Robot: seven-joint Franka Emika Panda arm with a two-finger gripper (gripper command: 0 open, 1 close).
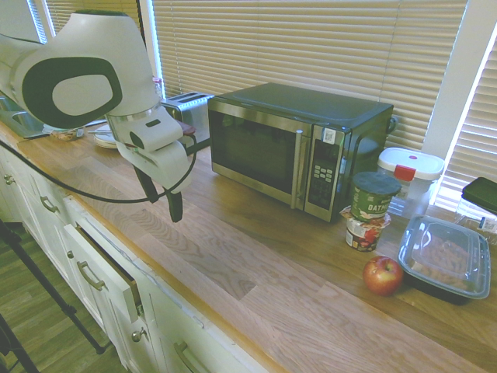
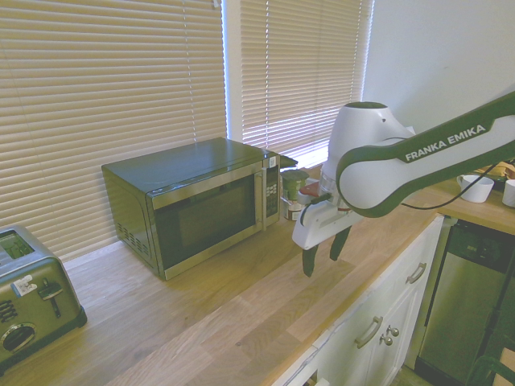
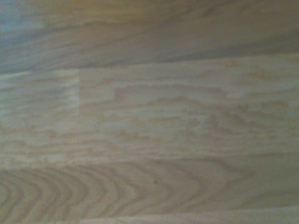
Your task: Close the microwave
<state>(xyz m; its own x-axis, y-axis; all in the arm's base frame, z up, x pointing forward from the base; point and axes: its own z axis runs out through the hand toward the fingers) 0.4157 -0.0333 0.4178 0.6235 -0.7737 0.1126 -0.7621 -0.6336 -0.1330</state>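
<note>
Microwave: the black and stainless-steel microwave (image 1: 287, 148) stands upright on the wooden countertop (image 1: 233, 241), in the upper middle of the first exterior view and left of centre in the second; its door (image 1: 252, 151) looks flush with the front, the silver bar handle (image 1: 298, 169) upright beside the button panel (image 1: 322, 172)
Gripper: the gripper (image 1: 165, 210) hangs over the countertop, left of centre in the first exterior view and right of centre in the second; its jaws stand apart, with nothing between them; it is clear of the microwave
Toaster: the silver two-slot toaster (image 2: 36, 293) sits at the lower left of the second exterior view
Food: right of the microwave in the first exterior view, a green-lidded oatmeal cup (image 1: 373, 196) rests on another cup (image 1: 363, 233); a red apple (image 1: 382, 275) lies just beside a lidded clear-topped container (image 1: 444, 256); a white-lidded tub (image 1: 410, 179) stands behind
Drawer: one white drawer (image 1: 101, 272) is pulled out at the lower left of the first exterior view
Wrist view: blurred wood grain of the countertop
</note>
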